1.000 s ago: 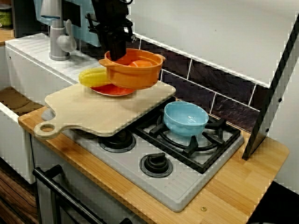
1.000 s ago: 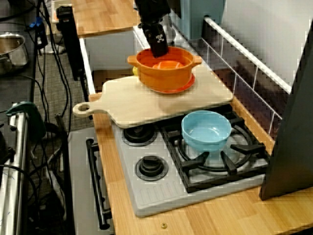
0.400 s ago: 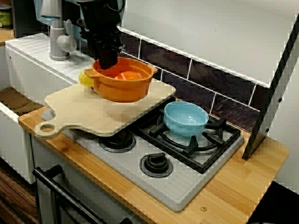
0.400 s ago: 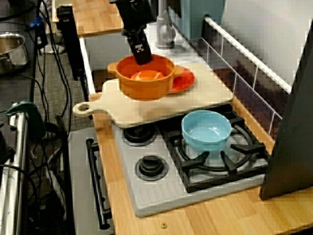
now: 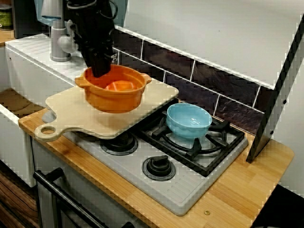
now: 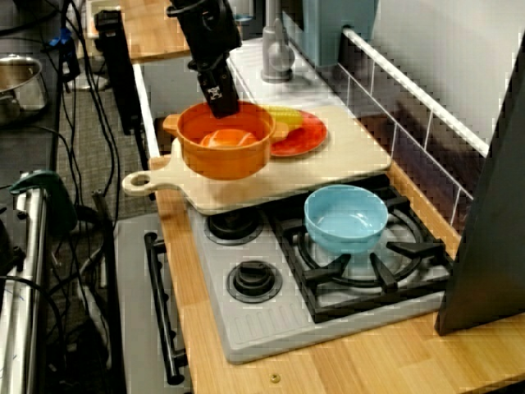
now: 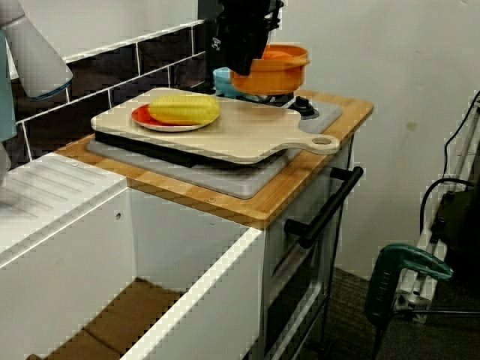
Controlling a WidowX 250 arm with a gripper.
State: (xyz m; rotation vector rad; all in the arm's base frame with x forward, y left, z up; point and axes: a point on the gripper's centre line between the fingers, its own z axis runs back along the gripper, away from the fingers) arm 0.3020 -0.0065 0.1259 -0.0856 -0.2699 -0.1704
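My gripper (image 5: pixel 100 71) is shut on the far rim of an orange two-handled pot (image 5: pixel 114 92) and holds it a little above the wooden cutting board (image 5: pixel 95 121). An orange piece lies inside the pot. In the view from the stove's end the gripper (image 6: pixel 220 103) and pot (image 6: pixel 225 152) hang over the handle half of the board (image 6: pixel 344 156). Behind the pot a red plate (image 6: pixel 305 135) carries a yellow corn cob (image 6: pixel 283 115). From the sink side the pot (image 7: pixel 274 71) shows beyond the corn (image 7: pixel 184 109) under the gripper (image 7: pixel 244 64).
A light blue bowl (image 5: pixel 188 121) sits on the black burner grate (image 5: pixel 209 142). The board overhangs the left burners. A grey faucet (image 5: pixel 59 42) and white sink (image 7: pixel 67 210) lie past the board. A dark slanted panel (image 5: pixel 275 95) stands at the right end. An oven handle (image 7: pixel 322 210) juts out front.
The gripper has carried the orange pot from above the red plate toward the board's handle end and slightly lower. The plate and corn are now uncovered in the stove-end view.
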